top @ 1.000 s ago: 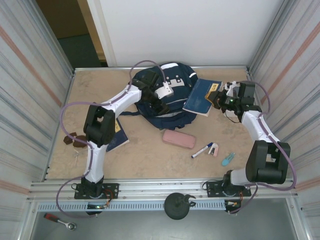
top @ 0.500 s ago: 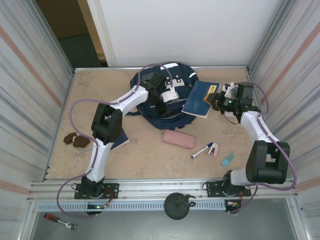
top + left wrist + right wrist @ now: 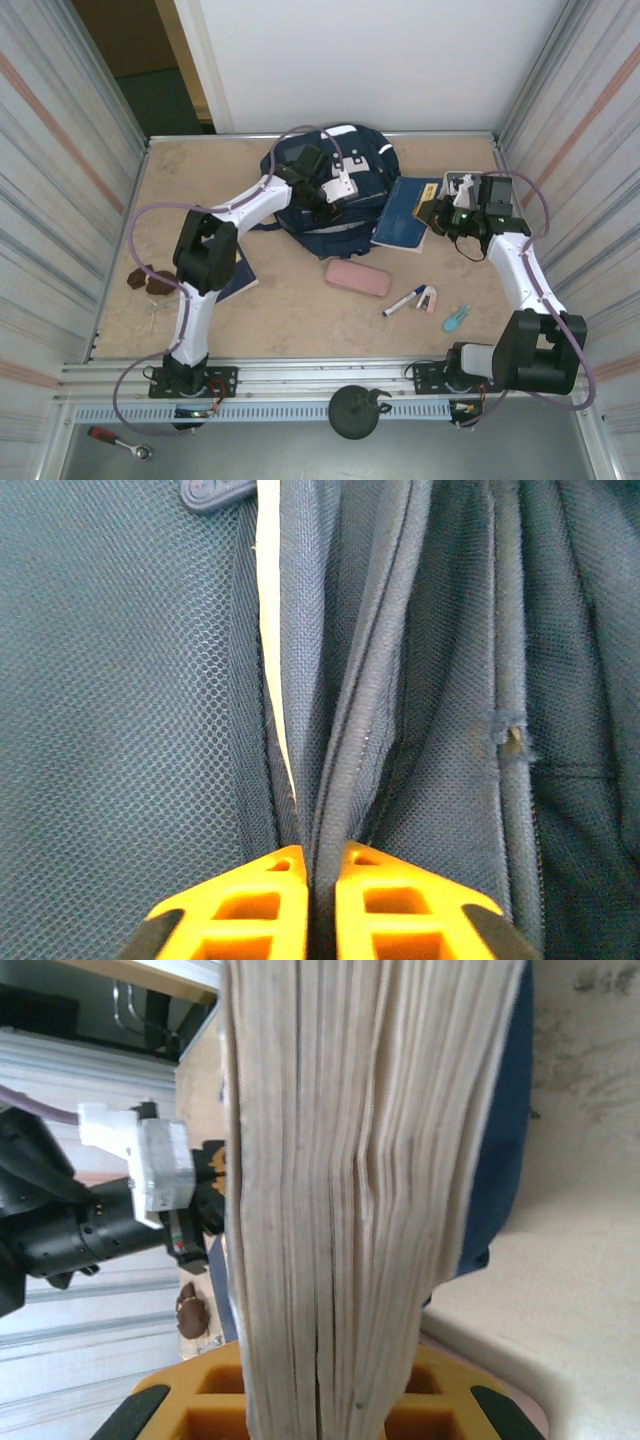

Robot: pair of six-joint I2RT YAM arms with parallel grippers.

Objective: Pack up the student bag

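Packing looked barely begun: the student bag (image 3: 335, 190) lay at the back middle of the worktop (image 3: 200, 180), the left claw (image 3: 318, 865) shut on its zip-edge fold, the right claw (image 3: 438, 212) clamped on a blue book (image 3: 403, 212) just beside it, the pink pencil case (image 3: 357, 277) and marker (image 3: 404, 300) lying outside.

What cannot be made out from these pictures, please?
- Top external: the student bag's inside, hidden behind its own fabric and the left pincer.
- Right wrist: the book's cover, edge-on in the right pincer.
- Top external: the pale item beside the marker, too small.
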